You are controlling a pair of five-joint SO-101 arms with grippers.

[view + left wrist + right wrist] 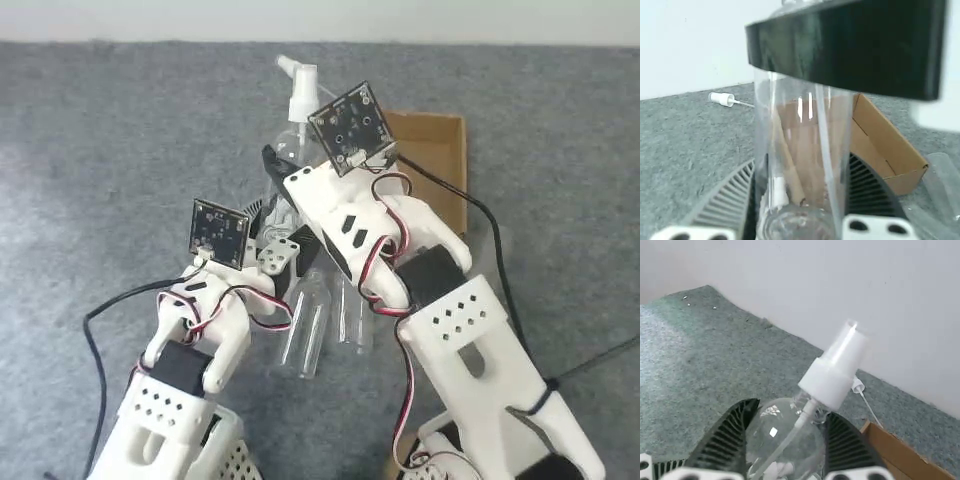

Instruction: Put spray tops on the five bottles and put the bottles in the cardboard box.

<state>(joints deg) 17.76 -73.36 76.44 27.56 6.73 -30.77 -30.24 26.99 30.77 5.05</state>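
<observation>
Since the bottle (800,125) was thin clear plastic and looked empty, I judged it light, slick and easy to squash. The stiffer shoulder and the base seemed the safest places to hold it, with modest pressure. Nearest me, the left pincer (804,167) was closed around the bottle's lower body, its ribbed pads against the wall on both sides. Just above it, the right pincer (790,412) clasped the rounded shoulder, open no wider than the bottle itself. A white spray top (832,375) sat on the neck, though I could not tell whether it was screwed home. The bottle was held roughly upright between the two arms, just beside the cardboard box (440,150) and not in it.

The high view showed me more clear bottles (305,325) lying on the grey carpet (100,150) beneath the arms. The left wrist view showed the right pincer's black jaw crossing the bottle, with the box's brown inside visible through the plastic. Farther off, a loose spray top (722,98) lay on the carpet near the wall (690,40).
</observation>
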